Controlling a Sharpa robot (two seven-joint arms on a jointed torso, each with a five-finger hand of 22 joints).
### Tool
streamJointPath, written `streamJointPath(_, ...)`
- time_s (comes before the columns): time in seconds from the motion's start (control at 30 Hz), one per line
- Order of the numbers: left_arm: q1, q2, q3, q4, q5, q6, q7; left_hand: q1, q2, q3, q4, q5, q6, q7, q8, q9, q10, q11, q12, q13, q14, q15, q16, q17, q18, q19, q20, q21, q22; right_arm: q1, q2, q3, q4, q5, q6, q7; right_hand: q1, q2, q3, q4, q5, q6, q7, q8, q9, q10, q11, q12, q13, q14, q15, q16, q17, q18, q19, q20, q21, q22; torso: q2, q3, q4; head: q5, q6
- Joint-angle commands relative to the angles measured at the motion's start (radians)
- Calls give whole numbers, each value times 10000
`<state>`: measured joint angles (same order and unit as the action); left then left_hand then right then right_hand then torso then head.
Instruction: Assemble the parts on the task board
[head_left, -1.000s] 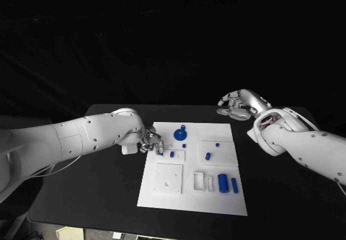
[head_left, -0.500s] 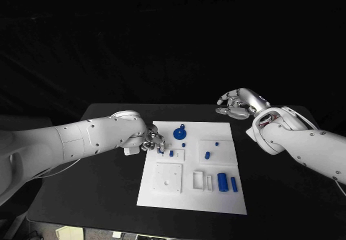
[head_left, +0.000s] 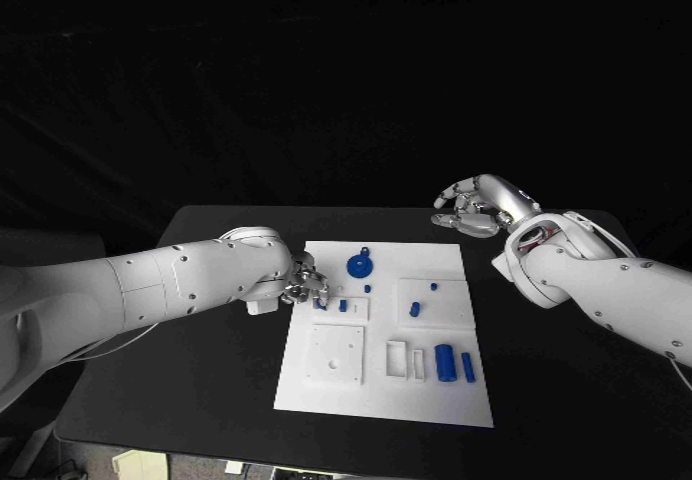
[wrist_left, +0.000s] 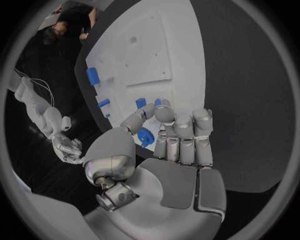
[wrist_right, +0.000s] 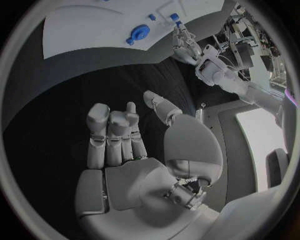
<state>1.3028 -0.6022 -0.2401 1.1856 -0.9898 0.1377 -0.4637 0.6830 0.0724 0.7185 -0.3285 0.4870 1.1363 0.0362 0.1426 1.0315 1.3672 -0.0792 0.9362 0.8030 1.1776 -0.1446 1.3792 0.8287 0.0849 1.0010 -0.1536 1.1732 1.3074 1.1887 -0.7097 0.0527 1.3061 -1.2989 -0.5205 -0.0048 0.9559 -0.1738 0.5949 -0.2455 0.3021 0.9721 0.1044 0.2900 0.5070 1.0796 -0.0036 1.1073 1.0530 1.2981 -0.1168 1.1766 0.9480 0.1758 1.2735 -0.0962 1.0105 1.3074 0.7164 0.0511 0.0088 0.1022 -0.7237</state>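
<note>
Under the left hand (head_left: 304, 288), a blue part (wrist_left: 145, 136) is half hidden.

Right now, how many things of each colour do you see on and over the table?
Blue parts: 8, one of them pinched by the left hand
White task board: 1
Silver hands: 2, the left hand and the right hand
Total: 11

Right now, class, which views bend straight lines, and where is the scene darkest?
Both wrist views curve the task board edges into arcs. In the head view the board's edges stay straight, and the darkest area lies beyond the black table, swallowing everything behind it.
</note>
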Motion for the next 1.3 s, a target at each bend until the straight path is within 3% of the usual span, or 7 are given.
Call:
streamJointPath(0.03, -50, -14, 4, 91, -291, -331, 49, 0, 129, 881, 352, 35, 892, -478, 1698, 24, 384, -397, 62, 17, 603, -601, 68, 5, 162, 44, -1149, 62, 97, 3, -5, 5, 19, -9, 92, 82, 27, -45, 3, 68, 58, 3, 59, -41, 12, -77, 12, -40, -14, -27, 51, -43, -9, 860, -34, -25, -54, 41, 1, -3, 4, 5, -16)
streamJointPath(0.5, -243, -83, 4, 147, -477, -691, 190, -8, 131, 890, 353, 31, 897, -480, 1695, 32, 382, -400, 68, 23, 607, -601, 65, 2, 164, 49, -1151, 64, 96, 3, -20, 5, 0, 9, 264, 33, 7, -44, -15, 85, 67, 1, 61, -42, 16, -78, 13, -40, -16, -26, 52, -45, -7, 860, -33, -21, -55, 43, 1, -1, -3, -13, -9)
streamJointPath(0.8, -261, -82, 6, 187, -479, -889, 286, -10, 135, 896, 353, 17, 897, -482, 1692, 38, 379, -402, 71, 25, 611, -603, 62, -1, 167, 55, -1153, 66, 95, 3, -12, 5, -27, 8, 290, 17, 2, -38, -22, 91, 75, 2, 60, -41, 19, -78, 13, -40, -17, -25, 52, -47, -6, 860, -33, -20, -56, 45, 8, 1, -15, -11, -23)
streamJointPath(1.3, -272, -66, 7, 155, -472, -534, 250, -13, 131, 915, 352, 37, 908, -489, 1689, 51, 379, -410, 80, 31, 626, -608, 61, -6, 173, 70, -1158, 72, 94, 3, -21, 5, -24, 8, 316, 0, -6, -33, -34, 98, 85, 3, 60, -40, 23, -78, 13, -38, -17, -23, 52, -47, -4, 860, -31, -19, -57, 47, 3, 3, 2, -17, -27)
